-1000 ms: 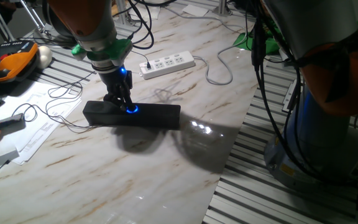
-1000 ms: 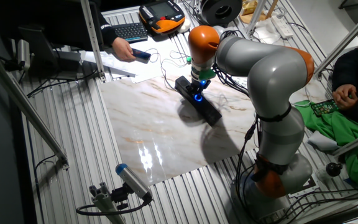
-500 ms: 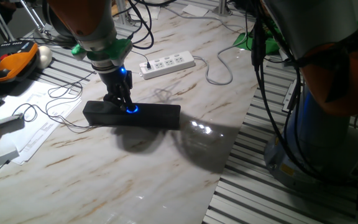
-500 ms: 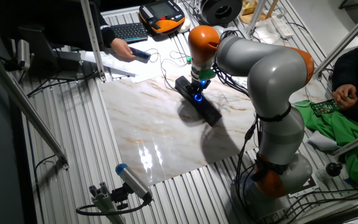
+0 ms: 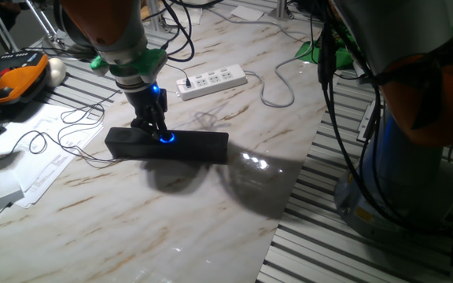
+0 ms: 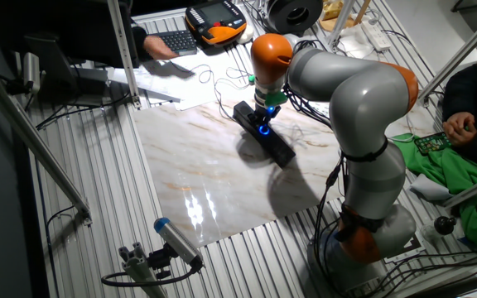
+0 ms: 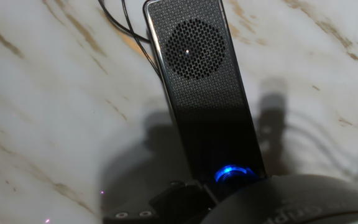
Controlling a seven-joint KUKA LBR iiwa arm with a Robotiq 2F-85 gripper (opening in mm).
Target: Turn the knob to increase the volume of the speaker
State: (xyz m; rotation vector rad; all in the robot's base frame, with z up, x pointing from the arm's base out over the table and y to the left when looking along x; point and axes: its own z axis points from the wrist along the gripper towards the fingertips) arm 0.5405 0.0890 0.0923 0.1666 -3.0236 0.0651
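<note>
The speaker (image 5: 195,147) is a long black bar lying flat on the marble table, its grille (image 7: 197,68) facing up. The knob (image 5: 167,139) glows blue at the bar's middle. My gripper (image 5: 159,132) stands straight down on the bar, its two dark fingers close together at the knob and shut on it. From the other side the blue glow of the knob (image 6: 263,129) shows just under the gripper (image 6: 261,120). In the hand view the knob (image 7: 234,173) sits at the lower edge, half hidden by the dark housing of the hand (image 7: 278,199).
A white power strip (image 5: 211,79) and loose grey cables (image 5: 278,90) lie behind the speaker. Thin black wires and papers (image 5: 38,157) lie to its left. An orange pendant (image 5: 18,79) sits at the far left. The arm's base (image 6: 371,223) stands beside the table.
The arm, gripper and speaker have not moved. A person's hand holding a dark phone at the table's left side has pulled away.
</note>
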